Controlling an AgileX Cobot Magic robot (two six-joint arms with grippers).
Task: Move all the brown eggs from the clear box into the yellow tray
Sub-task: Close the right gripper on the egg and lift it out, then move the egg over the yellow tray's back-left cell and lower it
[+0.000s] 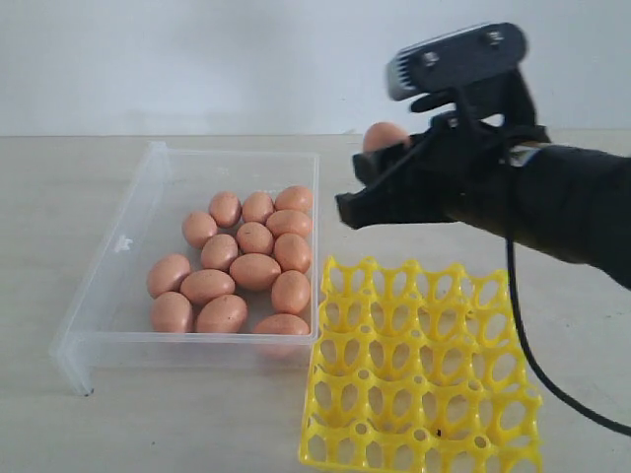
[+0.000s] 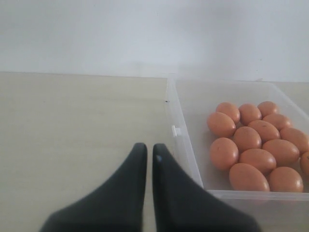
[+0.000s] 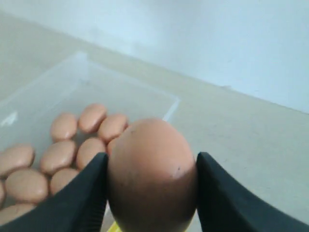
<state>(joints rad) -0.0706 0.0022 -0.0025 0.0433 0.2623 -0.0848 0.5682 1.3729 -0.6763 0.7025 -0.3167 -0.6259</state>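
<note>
Held egg: one brown egg sits clamped between the fingers of the right tool, raised above the far edge of the tray.
Other eggs: bunched in the right half of the box, many touching.
Box: on the desk left of the tray; its near right corner is just beside the tray.
Tray: toward the desk's near edge; every cup in view is empty.
Left tool: fingers nearly together, holding nothing, high over the desk just outside the box wall.
Step in hand: carrying the egg to a cup.
Doing it well: centre the egg over one cup, clear of the pegs, lower it until the cup bears it, then let go; keep the squeeze light.
Hard to see: the tray's near edge is cut off; the right arm hides the desk behind it; whether box and tray touch is unclear; the exterior view misses the left tool.
</note>
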